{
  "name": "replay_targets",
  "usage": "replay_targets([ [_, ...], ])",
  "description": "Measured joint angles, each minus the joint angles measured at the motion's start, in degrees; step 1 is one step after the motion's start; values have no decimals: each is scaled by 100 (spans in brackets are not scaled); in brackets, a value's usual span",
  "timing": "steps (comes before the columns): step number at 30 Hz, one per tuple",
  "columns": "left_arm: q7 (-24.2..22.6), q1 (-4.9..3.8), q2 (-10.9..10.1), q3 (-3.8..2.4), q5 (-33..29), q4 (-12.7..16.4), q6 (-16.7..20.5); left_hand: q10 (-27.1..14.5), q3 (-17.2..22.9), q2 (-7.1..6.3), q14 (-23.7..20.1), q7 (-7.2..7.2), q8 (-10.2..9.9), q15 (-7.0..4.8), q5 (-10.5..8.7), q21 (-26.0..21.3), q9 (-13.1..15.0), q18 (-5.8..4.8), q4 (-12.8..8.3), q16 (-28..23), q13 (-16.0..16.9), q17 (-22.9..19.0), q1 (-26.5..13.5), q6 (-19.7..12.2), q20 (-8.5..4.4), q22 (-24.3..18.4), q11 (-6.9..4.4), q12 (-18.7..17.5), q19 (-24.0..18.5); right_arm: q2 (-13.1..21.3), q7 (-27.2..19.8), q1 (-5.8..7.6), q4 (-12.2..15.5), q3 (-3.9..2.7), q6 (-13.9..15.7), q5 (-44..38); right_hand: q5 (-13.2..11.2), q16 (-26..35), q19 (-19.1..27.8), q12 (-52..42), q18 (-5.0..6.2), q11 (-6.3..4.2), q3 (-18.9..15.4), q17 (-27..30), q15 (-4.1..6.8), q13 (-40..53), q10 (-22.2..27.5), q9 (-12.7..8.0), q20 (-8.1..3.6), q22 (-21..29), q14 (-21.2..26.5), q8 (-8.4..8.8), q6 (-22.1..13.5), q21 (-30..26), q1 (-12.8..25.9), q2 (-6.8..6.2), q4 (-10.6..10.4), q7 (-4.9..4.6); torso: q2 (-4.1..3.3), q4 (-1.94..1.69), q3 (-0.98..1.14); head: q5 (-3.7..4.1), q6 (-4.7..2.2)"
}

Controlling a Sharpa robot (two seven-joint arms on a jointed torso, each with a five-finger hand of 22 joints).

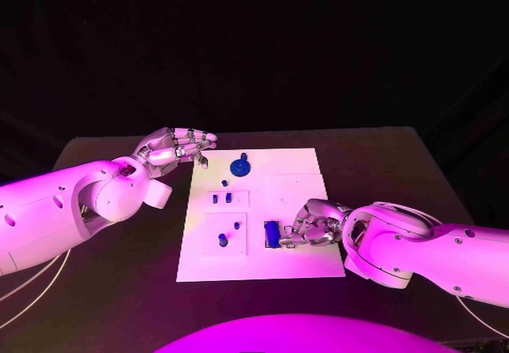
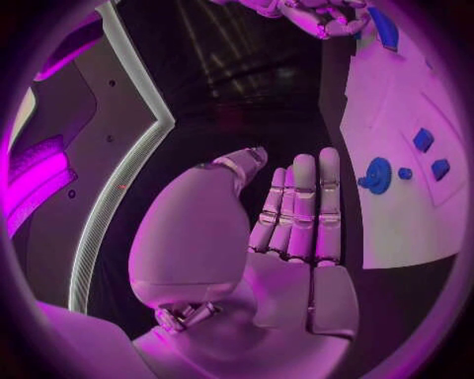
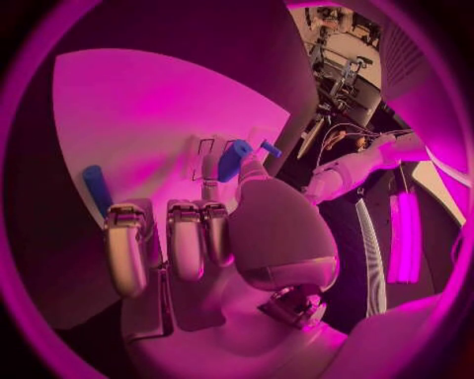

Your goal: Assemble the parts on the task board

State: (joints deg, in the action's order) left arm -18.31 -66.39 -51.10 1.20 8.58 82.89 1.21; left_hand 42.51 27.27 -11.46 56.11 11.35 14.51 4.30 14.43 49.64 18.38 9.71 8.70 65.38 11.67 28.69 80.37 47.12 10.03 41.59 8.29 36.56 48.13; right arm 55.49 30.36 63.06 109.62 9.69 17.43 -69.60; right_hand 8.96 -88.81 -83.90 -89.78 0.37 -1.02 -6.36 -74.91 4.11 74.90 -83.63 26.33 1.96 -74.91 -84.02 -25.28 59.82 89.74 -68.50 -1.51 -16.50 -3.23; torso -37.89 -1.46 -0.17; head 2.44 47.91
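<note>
Blue oblong part (image 1: 273,234) on white task board (image 1: 292,165), right hand (image 1: 310,224) fingers beside it, left hand (image 1: 175,148) fingers straight, together

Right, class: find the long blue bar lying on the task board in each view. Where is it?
Head view: the long blue bar lies on the board's near right part, beside the right hand.
Left wrist view: it sits by the distant right hand's fingers.
Right wrist view: it lies just past the outermost finger.
Shared landmark: the white task board.
</note>
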Motion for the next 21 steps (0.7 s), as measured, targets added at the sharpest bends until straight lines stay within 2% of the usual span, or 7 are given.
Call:
replay_targets([
  [9,11,3,5,6,-6,3,-1,0,0,23,0,21,0,0,0,0,-7,0,0,0,-6,-4,-23,-21,0,0,0,0,0,-202,0,-41,-185,-1,14,0,0,0,0,0,0,0,20,0,0,0,0,-7,0,1,0,0,0,0,-29,29,-19,0,-12,5,2,8,-18],
  [21,16,4,-1,7,-11,7,0,0,0,23,0,21,0,0,0,0,-6,0,0,0,-5,-5,-23,-21,0,0,0,0,0,-267,-7,-48,-288,-2,-1,1,0,0,0,0,0,0,20,-4,0,0,0,-12,0,1,0,0,0,0,-28,29,-18,0,-9,5,1,6,16],
])
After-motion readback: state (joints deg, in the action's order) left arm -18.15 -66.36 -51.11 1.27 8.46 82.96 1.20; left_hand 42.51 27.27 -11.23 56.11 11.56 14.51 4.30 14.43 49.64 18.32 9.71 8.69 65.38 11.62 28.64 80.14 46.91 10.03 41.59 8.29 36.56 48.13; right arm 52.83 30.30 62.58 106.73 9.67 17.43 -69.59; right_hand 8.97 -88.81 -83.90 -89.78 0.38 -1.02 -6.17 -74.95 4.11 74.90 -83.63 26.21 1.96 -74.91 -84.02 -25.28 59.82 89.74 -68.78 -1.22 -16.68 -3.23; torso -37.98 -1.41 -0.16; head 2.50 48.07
